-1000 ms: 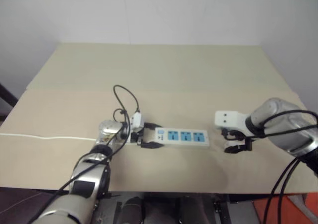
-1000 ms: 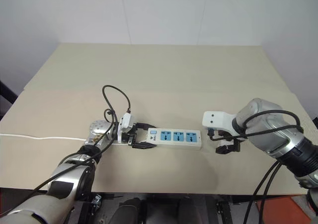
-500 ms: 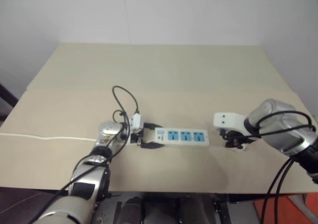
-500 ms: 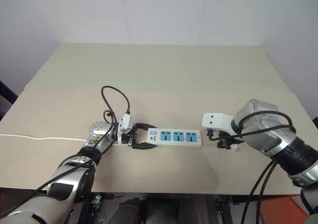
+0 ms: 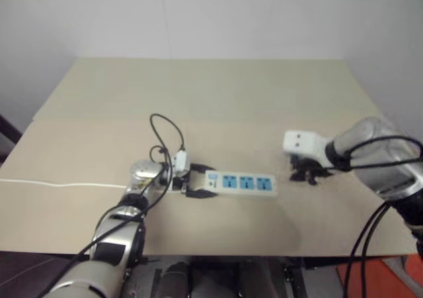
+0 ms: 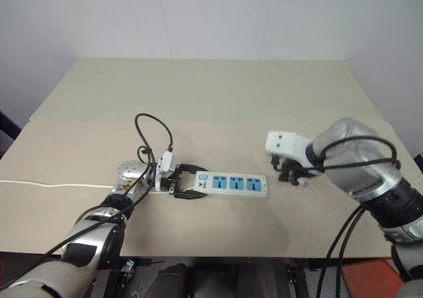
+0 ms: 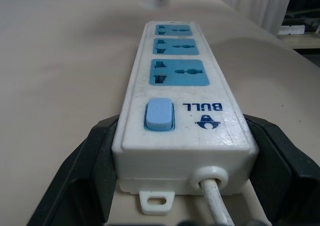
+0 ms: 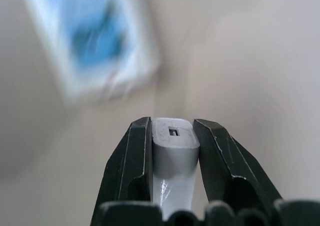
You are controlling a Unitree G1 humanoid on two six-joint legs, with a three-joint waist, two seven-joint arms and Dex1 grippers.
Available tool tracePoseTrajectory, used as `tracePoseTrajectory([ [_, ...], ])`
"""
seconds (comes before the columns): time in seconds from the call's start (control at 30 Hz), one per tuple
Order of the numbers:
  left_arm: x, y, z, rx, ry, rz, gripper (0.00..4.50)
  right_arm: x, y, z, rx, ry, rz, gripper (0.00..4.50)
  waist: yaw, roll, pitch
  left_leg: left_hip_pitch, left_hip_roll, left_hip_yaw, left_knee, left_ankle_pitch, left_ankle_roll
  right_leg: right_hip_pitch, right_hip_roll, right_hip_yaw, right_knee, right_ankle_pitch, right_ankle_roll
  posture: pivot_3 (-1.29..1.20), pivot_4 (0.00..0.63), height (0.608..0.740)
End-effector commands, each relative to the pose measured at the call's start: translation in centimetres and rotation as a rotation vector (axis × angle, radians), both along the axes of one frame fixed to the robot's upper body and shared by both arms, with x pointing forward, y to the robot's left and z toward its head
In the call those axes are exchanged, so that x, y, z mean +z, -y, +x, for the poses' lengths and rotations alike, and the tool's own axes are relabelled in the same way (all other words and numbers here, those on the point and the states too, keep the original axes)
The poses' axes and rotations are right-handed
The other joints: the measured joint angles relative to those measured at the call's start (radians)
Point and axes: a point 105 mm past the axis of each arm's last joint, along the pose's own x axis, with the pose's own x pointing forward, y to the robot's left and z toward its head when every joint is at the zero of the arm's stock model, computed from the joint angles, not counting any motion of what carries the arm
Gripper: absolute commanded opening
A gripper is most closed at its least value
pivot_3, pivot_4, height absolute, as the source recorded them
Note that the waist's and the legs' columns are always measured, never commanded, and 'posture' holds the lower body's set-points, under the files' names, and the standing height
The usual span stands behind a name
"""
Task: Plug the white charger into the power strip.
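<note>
The left hand [image 5: 196, 182] clamps the switch end of the power strip [image 5: 240, 183], which lies flat on the desk [image 5: 211, 93]. The right hand [image 8: 172, 136] pinches the white charger [image 8: 173, 151] (raised off the desk) just beyond the strip's far end.

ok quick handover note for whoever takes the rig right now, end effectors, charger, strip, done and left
Left end effector: shut on the switch end of the long white power strip with three blue sockets, which lies on the tan table.
Right end effector: shut on the small white rounded charger, held above the table to the right of the strip.
Done: strip braced, charger picked up.
Left: carry it over a socket, press it in.
</note>
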Motion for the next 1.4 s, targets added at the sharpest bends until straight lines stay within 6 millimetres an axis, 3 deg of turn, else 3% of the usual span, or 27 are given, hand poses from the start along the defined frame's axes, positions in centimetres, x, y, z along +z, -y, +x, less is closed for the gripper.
tracePoseTrajectory([
  [0.03, 1.3, 0.4, 0.3, -0.029, 0.059, 0.003, 3.28, 5.1, -2.2, 0.5, 0.038, 0.194, 0.389, 1.07, 0.0, 0.0, 0.0, 0.0, 0.0, 0.0, 0.0, 0.0, 0.0, 0.0, 0.0, 0.0, 0.0, 0.0, 0.0, 0.0, 0.15, 0.74],
  [0.13, 1.3, 0.5, 0.3, -0.031, 0.057, 0.009, 3.28, 6.0, -3.7, -0.2, 0.111, 0.221, 0.681, 1.07, 0.009, 0.0, 0.0, 0.0, 0.0, -0.001, 0.0, 0.0, 0.0, 0.001, 0.0, -0.001, 0.001, 0.0, 0.0, 0.0, 0.15, 0.74],
  [0.27, 1.0, 0.5, 0.4, -0.026, 0.061, 0.028, 3.28, 5.0, -5.3, -1.3, 0.197, 0.175, 0.973, 1.07, 0.015, 0.0, 0.0, -0.001, -0.001, -0.001, 0.0, 0.0, 0.0, 0.001, 0.0, -0.001, 0.003, 0.001, 0.0, 0.0, 0.15, 0.74],
  [0.47, 0.9, 0.0, 0.4, -0.014, 0.052, 0.026, 3.28, 2.8, -5.8, -1.7, 0.282, 0.21, 1.207, 1.07, 0.011, 0.0, 0.0, 0.001, -0.001, 0.0, 0.0, 0.0, 0.0, 0.002, 0.0, 0.0, 0.002, 0.001, 0.0, 0.0, 0.15, 0.74],
  [0.83, 1.1, -0.4, 0.6, 0.003, 0.055, 0.025, 3.28, -2.5, -7.9, -0.7, 0.433, 0.193, 1.072, 1.07, -0.002, 0.001, 0.0, 0.003, 0.0, 0.002, 0.0, 0.0, 0.0, 0.002, 0.001, 0.0, 0.002, 0.001, 0.0, 0.0, 0.15, 0.74],
  [1.4, 1.3, -0.7, 0.6, 0.016, 0.062, 0.019, 3.28, -4.5, -8.1, 0.1, 0.471, 0.17, 1.027, 1.07, -0.003, 0.001, 0.0, 0.003, 0.001, 0.002, 0.0, 0.0, 0.0, 0.002, 0.002, 0.0, 0.002, 0.001, 0.0, 0.0, 0.15, 0.74],
])
